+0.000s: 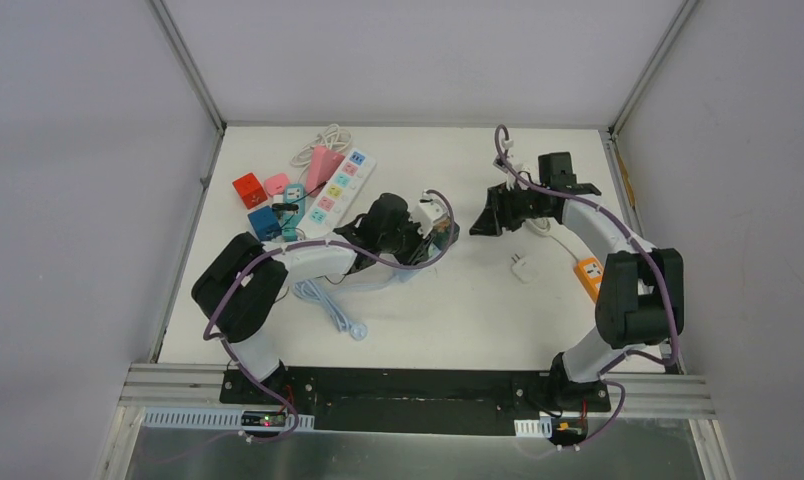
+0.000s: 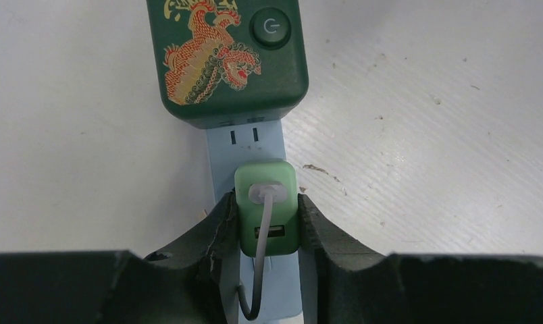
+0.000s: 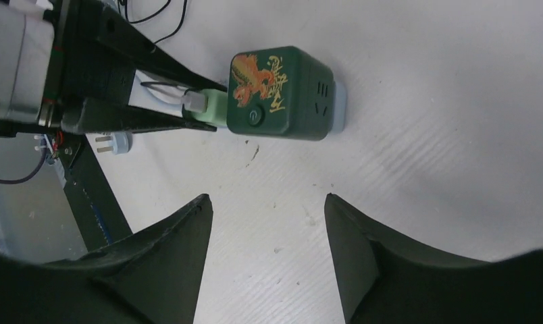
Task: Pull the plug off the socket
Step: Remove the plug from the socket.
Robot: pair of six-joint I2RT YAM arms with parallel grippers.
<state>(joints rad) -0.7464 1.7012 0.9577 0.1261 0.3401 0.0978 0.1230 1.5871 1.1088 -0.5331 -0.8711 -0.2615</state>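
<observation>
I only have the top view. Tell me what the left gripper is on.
Observer: The left gripper is shut on a light green plug, one finger on each side.
Operator: Say where that plug sits.
Observer: It is in a pale blue strip, right beside a dark green cube with a dragon print.
Operator: Report the right gripper.
Observer: The right gripper is open and empty, short of the cube, touching nothing.
</observation>
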